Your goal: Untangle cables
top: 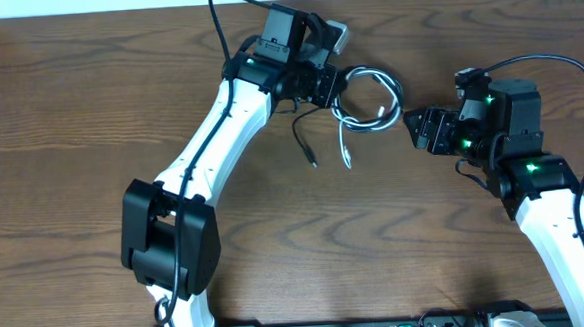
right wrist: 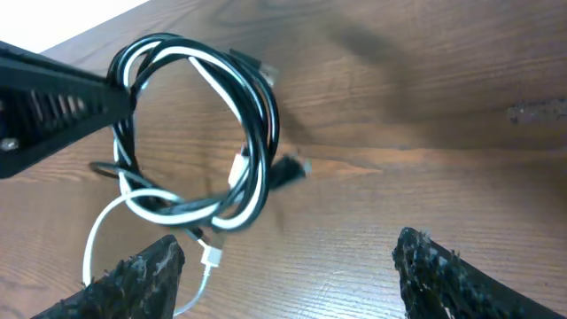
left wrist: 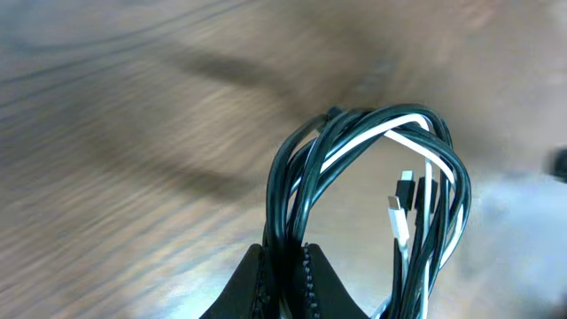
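Sitting under it all, table point(top: 69, 115): the coil looks held up off the wood, loose ends hanging in the air above it.
Left gripper point(top: 335, 82): clamped tight on the coil's left edge, black and white strands pinched together.
Right gripper point(top: 417, 127): spread wide, empty, just off the coil's right side, so it's my free hand for this.
Coil point(top: 394, 90): black cable point(top: 301, 143) and white cable point(top: 344, 146) wound into one loop, its open face toward my right jaws.
Loose ends point(top: 315, 160): both drop from the coil's bottom, black left of white. I reckon white's the easier grab.
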Robot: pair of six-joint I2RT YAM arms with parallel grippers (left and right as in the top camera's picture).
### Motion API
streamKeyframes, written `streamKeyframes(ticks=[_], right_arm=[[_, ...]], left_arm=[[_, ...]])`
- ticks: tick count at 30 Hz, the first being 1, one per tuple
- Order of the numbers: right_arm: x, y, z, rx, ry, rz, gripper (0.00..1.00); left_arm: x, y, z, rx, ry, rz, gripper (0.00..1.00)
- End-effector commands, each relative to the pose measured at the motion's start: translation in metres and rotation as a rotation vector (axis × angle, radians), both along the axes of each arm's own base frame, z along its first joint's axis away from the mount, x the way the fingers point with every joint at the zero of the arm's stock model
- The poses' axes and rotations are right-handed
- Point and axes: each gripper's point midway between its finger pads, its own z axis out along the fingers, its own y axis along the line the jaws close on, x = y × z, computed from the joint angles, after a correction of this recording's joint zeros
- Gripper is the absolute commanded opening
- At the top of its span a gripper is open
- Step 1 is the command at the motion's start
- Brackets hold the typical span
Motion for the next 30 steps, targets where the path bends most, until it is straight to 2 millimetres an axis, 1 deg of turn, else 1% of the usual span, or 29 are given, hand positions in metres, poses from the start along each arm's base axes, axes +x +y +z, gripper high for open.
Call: streamKeyframes(ticks=[1,7,13,17,22,24,27,28,30], right_arm=[[0.003,0.0,0.004,-0.002,-0.018,0.001,0.73],[0.006,0.0,0.007,0.0,-0.034,0.001,0.72],[0.007,0.0,0.009,0.0,-0.04,0.001,0.72],[0.006,0.0,0.008,-0.001,-0.036,0.0,0.68],[0.005,0.0,0.007,-0.001,-0.032,0.0,0.55],[0.005,0.0,0.007,-0.001,-0.032,0.0,0.47],[0.005,0.0,0.006,-0.002,-0.029,0.0,0.38],[0.004,0.0,0.006,-0.002,-0.025,0.0,0.35],[0.004,0.0,0.005,-0.002,-0.021,0.0,0.34]], left_arm=[[-0.017,-0.016,0.013,-0.117,0.071,-0.081,0.08],[-0.029,-0.023,0.021,-0.182,0.109,-0.139,0.07],[-0.035,-0.027,0.024,-0.205,0.125,-0.161,0.08],[-0.039,-0.03,0.028,-0.234,0.138,-0.186,0.07],[-0.047,-0.034,0.035,-0.284,0.16,-0.228,0.08],[-0.05,-0.036,0.039,-0.304,0.167,-0.245,0.08],[-0.054,-0.038,0.043,-0.332,0.174,-0.269,0.07],[-0.055,-0.039,0.045,-0.34,0.175,-0.276,0.07],[-0.055,-0.039,0.045,-0.343,0.175,-0.278,0.07]])
